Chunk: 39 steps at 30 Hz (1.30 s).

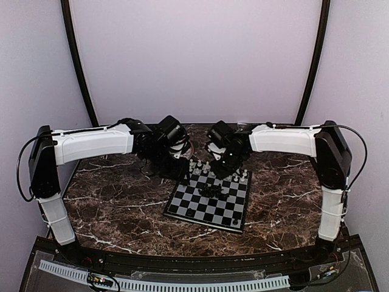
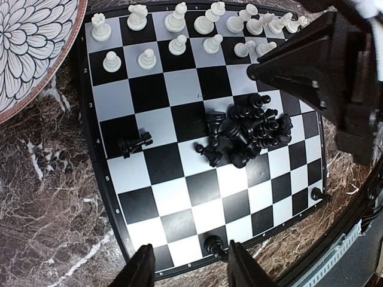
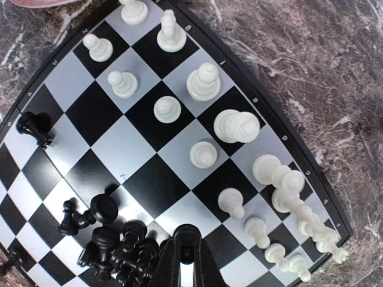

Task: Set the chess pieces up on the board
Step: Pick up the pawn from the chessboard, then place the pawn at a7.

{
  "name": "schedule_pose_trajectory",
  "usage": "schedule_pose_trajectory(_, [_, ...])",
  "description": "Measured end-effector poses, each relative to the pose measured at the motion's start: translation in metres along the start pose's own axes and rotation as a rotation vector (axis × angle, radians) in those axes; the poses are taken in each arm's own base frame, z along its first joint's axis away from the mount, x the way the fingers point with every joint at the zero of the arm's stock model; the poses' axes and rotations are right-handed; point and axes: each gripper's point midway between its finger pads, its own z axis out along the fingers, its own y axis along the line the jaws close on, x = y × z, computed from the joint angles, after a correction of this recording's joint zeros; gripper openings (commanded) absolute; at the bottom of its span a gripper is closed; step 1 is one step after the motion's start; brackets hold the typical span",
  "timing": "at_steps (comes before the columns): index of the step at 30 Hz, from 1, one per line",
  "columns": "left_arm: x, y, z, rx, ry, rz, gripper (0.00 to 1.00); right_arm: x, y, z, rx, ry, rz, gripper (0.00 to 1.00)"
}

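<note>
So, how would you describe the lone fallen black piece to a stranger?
Find the chessboard; a heap of black pieces fills its middle. Between the heap and the board edge nearest the patterned plate lies one black piece. It alone lies on its side with bare squares around it.

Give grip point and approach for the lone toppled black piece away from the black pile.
I'd pinch the toppled black piece across its narrow waist, straight down from above, closing square to its long axis. It lies flat on the board, bare squares around it, clear of the black pile.
</note>
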Motion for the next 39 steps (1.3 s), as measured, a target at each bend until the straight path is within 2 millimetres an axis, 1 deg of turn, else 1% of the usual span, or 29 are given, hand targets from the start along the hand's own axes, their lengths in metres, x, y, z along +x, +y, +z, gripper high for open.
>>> schedule_pose_trajectory(3, [-0.001,0.000,0.001,0.003,-0.005,0.001,0.44,-0.006,-0.002,-0.027,-0.005,-0.039,0.004,0.00])
schedule_pose_trajectory(6, [-0.002,-0.001,0.001,0.008,-0.008,0.001,0.44,-0.012,-0.002,-0.064,-0.028,-0.104,0.014,0.00])
schedule_pose_trajectory(7, [-0.002,-0.002,0.001,0.010,-0.010,0.002,0.44,-0.011,-0.002,-0.076,-0.039,-0.124,0.020,0.00])
schedule_pose_trajectory(9, [-0.003,-0.002,0.001,0.012,-0.012,0.003,0.44,0.002,0.000,-0.093,-0.060,-0.141,0.022,0.00])
schedule_pose_trajectory(11, [-0.003,-0.003,0.001,0.014,-0.013,0.004,0.44,0.021,0.001,-0.100,-0.070,-0.131,0.020,0.00])
schedule_pose_trajectory(13, [-0.003,-0.003,0.001,0.016,-0.015,0.006,0.44,0.051,0.006,-0.095,-0.076,-0.084,0.003,0.00])
schedule_pose_trajectory(17, [-0.005,-0.004,0.000,0.017,-0.018,0.015,0.44,0.118,0.014,-0.073,-0.060,0.066,-0.061,0.00])
schedule_pose_trajectory(20, [-0.007,-0.005,0.001,0.019,-0.020,0.026,0.44,0.150,0.016,-0.065,-0.039,0.146,-0.106,0.00])
schedule_pose_trajectory(23, [-0.009,-0.006,0.005,0.020,-0.016,0.036,0.44,0.157,0.019,-0.063,-0.036,0.161,-0.129,0.00])
schedule_pose_trajectory(29, [-0.008,-0.006,0.014,0.018,0.005,0.055,0.44,0.153,0.023,-0.062,-0.042,0.143,-0.135,0.00])
schedule_pose_trajectory(39, [-0.011,-0.008,0.012,0.024,0.000,0.071,0.43,0.150,0.031,-0.046,-0.053,0.142,-0.147,0.01])
